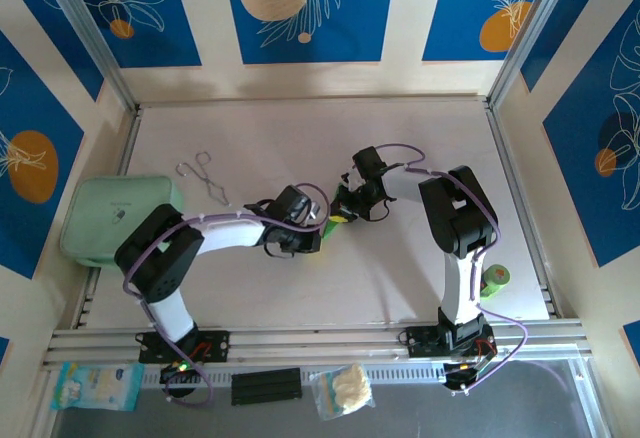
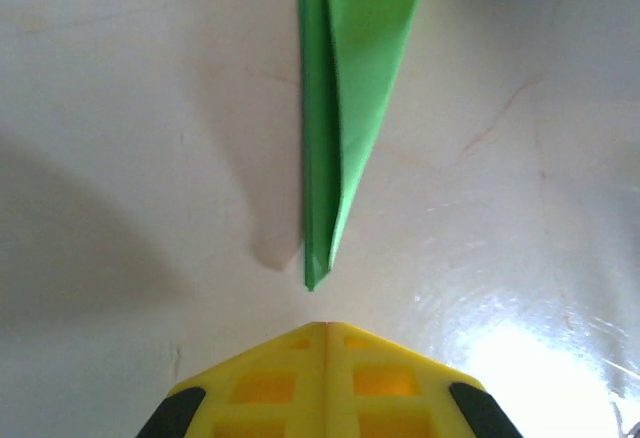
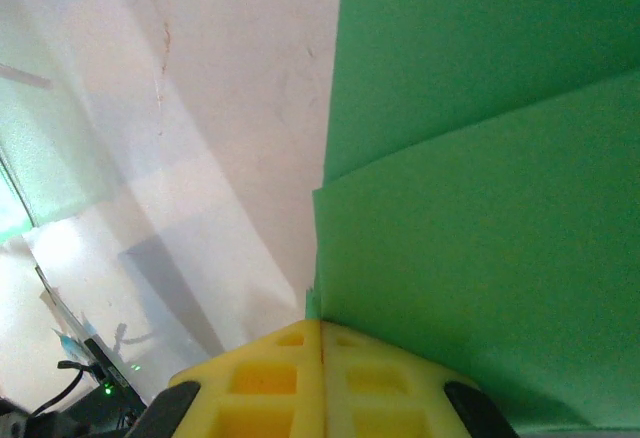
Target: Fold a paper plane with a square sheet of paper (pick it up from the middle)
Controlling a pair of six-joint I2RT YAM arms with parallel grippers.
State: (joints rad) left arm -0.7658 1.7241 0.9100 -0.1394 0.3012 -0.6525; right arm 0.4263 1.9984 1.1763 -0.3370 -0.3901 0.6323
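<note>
Guide the left gripper [image 2: 325, 343], clenched on nothing, from just short of the tip of the paper plane [image 2: 345, 108] along the centre ridge, sharpening the crease rather than shoving the point. Looks slim, bright green, tapering to a sharp tip, with layered wings. Lies between both grippers. Hold steady with the right gripper [image 3: 320, 338], clenched tight at the plane's wide end; cannot tell whether pinching or merely pressing.
</note>
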